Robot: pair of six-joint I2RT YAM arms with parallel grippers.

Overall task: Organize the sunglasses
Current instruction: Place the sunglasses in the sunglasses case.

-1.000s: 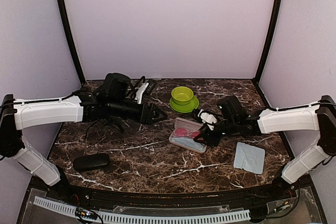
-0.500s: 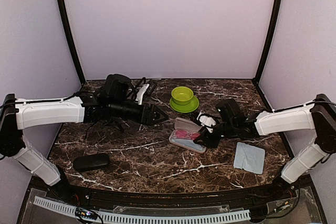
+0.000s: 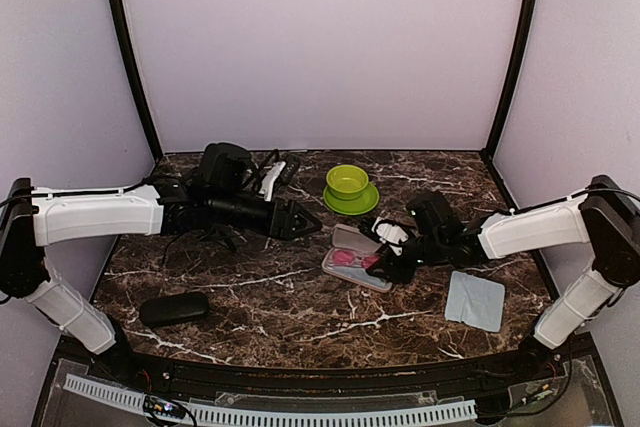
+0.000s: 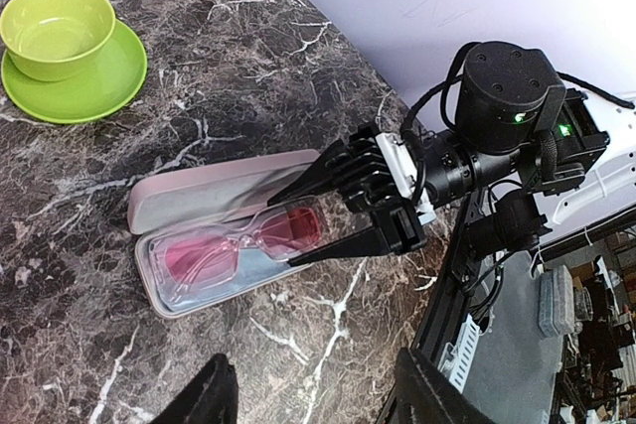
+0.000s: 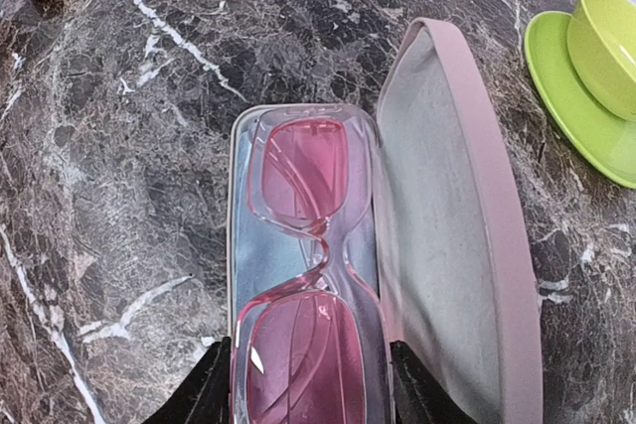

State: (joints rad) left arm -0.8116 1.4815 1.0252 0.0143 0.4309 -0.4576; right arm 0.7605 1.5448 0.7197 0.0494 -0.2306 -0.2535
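Clear-framed sunglasses (image 5: 303, 275), pink lenses, lie folded in the tray of the open pink case (image 5: 447, 225), on a pale blue lining. The lid stands tilted open on the side toward the green bowl (image 3: 346, 181) and its saucer (image 3: 352, 202). Right claw (image 5: 308, 394) is about half open, one finger on each side of the near lens, pressed against the frame. Left claw (image 4: 318, 394) hangs above, near the case, about half open, holding nothing. Case sits mid-table (image 3: 300, 297). Blue cloth (image 3: 474, 300) lies right of it, black hard case (image 3: 174, 308) well apart at the near left.
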